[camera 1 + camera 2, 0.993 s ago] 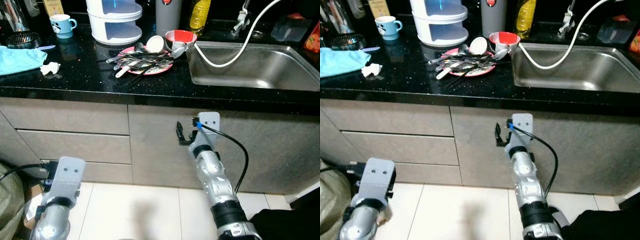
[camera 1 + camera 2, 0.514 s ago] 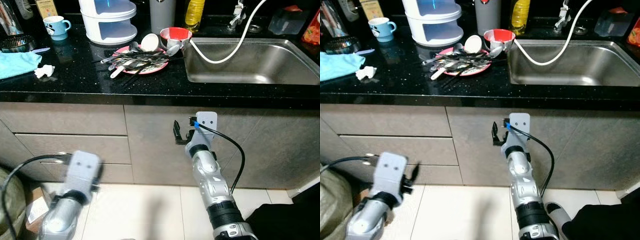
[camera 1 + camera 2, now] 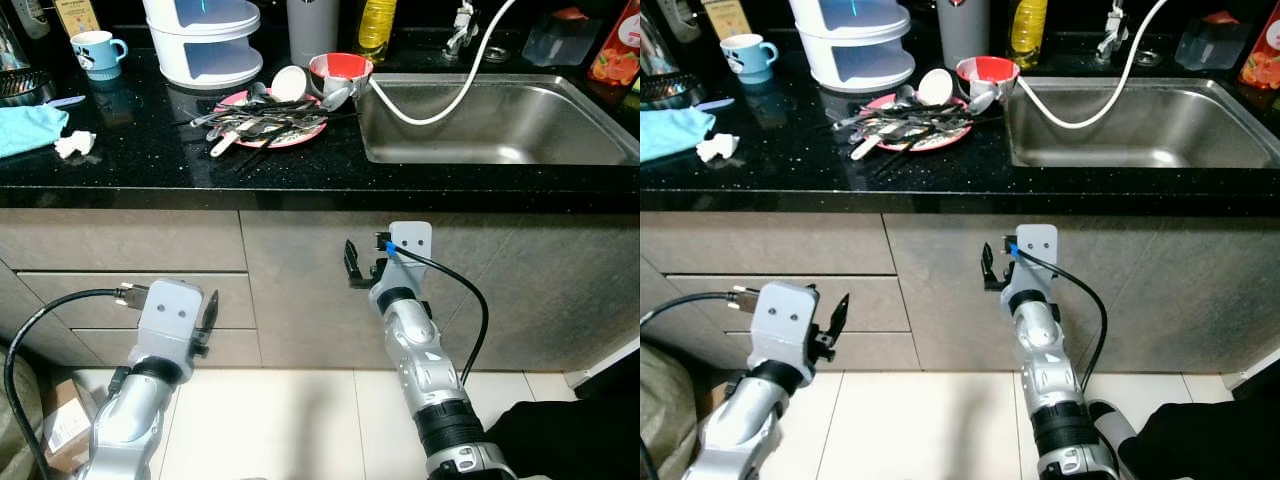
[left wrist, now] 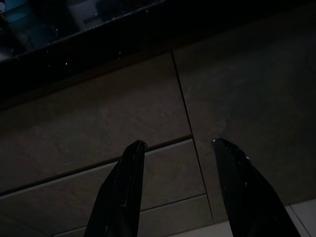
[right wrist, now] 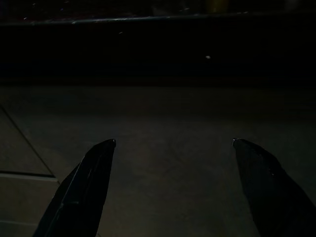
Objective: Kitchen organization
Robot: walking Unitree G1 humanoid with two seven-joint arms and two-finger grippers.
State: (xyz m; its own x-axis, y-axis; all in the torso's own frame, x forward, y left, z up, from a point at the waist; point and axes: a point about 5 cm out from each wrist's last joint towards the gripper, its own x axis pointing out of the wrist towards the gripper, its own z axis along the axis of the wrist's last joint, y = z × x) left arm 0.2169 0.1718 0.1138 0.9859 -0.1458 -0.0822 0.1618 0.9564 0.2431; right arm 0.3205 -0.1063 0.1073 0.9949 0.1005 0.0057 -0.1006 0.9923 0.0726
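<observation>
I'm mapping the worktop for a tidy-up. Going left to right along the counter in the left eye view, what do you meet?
Blue cloth → crumpled tissue → blue mug → white tiered container → pink plate of cutlery → red bowl → steel sink.

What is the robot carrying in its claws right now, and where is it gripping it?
Nothing. The left gripper and the right gripper are both open and empty, facing the grey cabinet fronts.
</observation>
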